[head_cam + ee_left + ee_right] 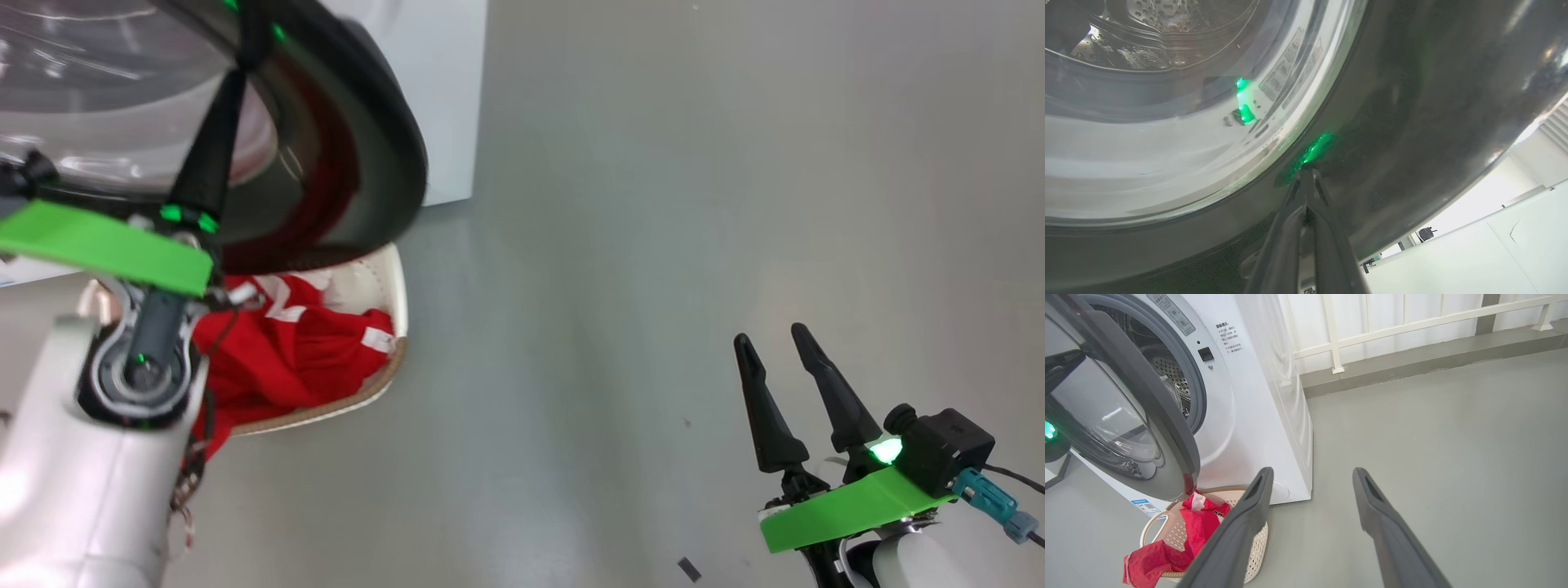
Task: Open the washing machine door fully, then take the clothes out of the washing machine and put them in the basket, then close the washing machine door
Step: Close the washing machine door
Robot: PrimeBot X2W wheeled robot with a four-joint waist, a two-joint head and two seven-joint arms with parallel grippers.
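Stickers first: a small blue sticker [1143, 505] sits at the low corner of the washing machine [1257, 416], its print too small to read. Black writing [1229, 337] and a grey sticker [1171, 312] high on the white front are too tiny to read as well. The washing machine door [1167, 428] has a clear sticker [1286, 69] on its glass with little signs I cannot make out. A white label [1198, 501] shows on the clothes [1196, 531].

The left arm [73, 457] reaches up from the low left of the head view. The left gripper [1306, 175] is squeezed tight with nothing between its fingers, its tips right at the door's shiny black rim, just beside the glass. The right gripper [771, 335] is spread wide and holds nothing. It hangs over the grey floor [653, 245], well apart from the machine.

The door stands upright and partly swung out, with the drum [1171, 371] showing behind it. The basket [1173, 535] sits on the floor just in front of the machine, under the door, open side up. The red clothes lie in it, one bit hanging over its rim.
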